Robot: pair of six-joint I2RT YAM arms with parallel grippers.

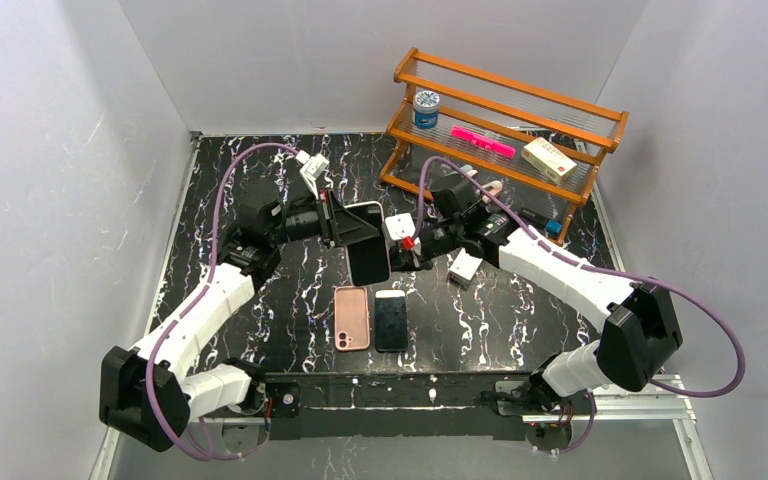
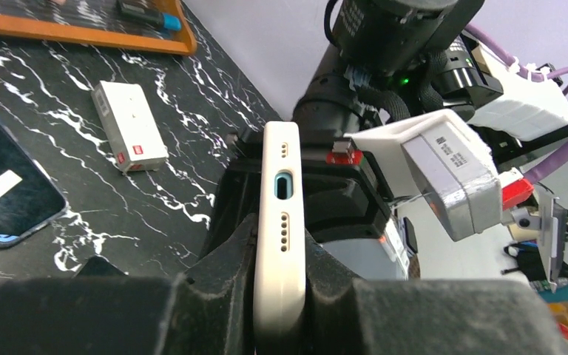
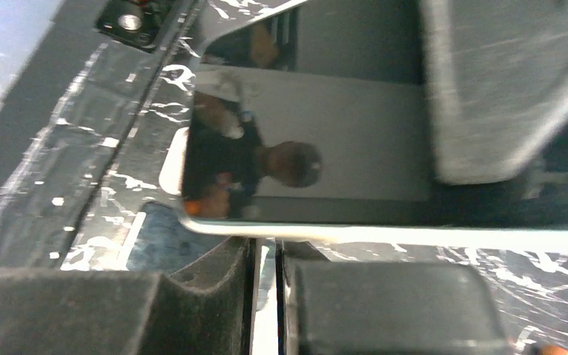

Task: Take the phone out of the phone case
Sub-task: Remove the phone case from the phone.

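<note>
The phone [image 1: 368,250] is off the table [image 1: 290,300], held at the centre of the top view, still in its cream case [image 2: 281,214]. In the left wrist view it stands edge-on at centre frame, charging port and speaker holes facing the camera.

The left gripper [image 1: 345,228] is clamped across the phone's thickness, its 2 fingers [image 2: 222,274] pressed on either face with no gap showing.

The right gripper [image 1: 407,243] meets the phone at its right edge in the top view. In the right wrist view the glossy dark screen fills the upper frame, and the 2 fingers [image 3: 192,303] at the bottom are drawn almost together, with a thin pale strip in the slit between them. That strip looks like the case's rim, though this is not certain.

Just below the held phone in the top view, a phone case and another phone lie flat side by side near the table's near edge: an empty pink case [image 1: 351,318] on the left and a dark phone [image 1: 391,320] on the right, close but apart. A small white box [image 1: 464,268] lies right of centre, beside the right arm.

At upper right stands a wooden rack [image 1: 505,105], holding a blue-lidded jar [image 1: 426,108], a pink bar [image 1: 482,141] and a pale carton [image 1: 548,158]
</note>
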